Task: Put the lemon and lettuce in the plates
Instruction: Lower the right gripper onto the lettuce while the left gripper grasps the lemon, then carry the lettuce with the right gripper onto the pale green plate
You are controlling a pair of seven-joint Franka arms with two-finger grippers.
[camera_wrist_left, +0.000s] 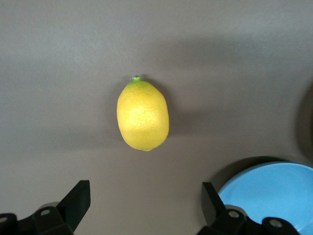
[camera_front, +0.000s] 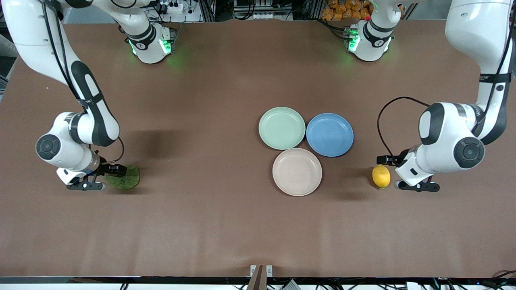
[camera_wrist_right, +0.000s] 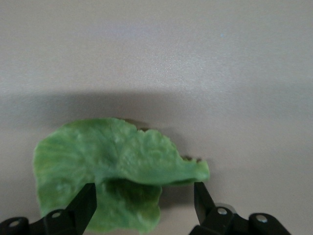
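Right gripper (camera_wrist_right: 144, 203) sits low with its fingers spread around the lettuce (camera_front: 125, 178) at the right arm's end of the table. Left gripper (camera_wrist_left: 145, 205) hangs open just beside the lemon (camera_front: 381, 176), near the plates (camera_front: 297, 172).

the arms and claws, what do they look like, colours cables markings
Both arms are glossy white with black joint bands and round dark grey caps at the wrist joints. Each base glows green. The left claw and right claw have black fingers on a white body. A thin black cable loops from each wrist. Small dark lettering marks the left arm's forearm.
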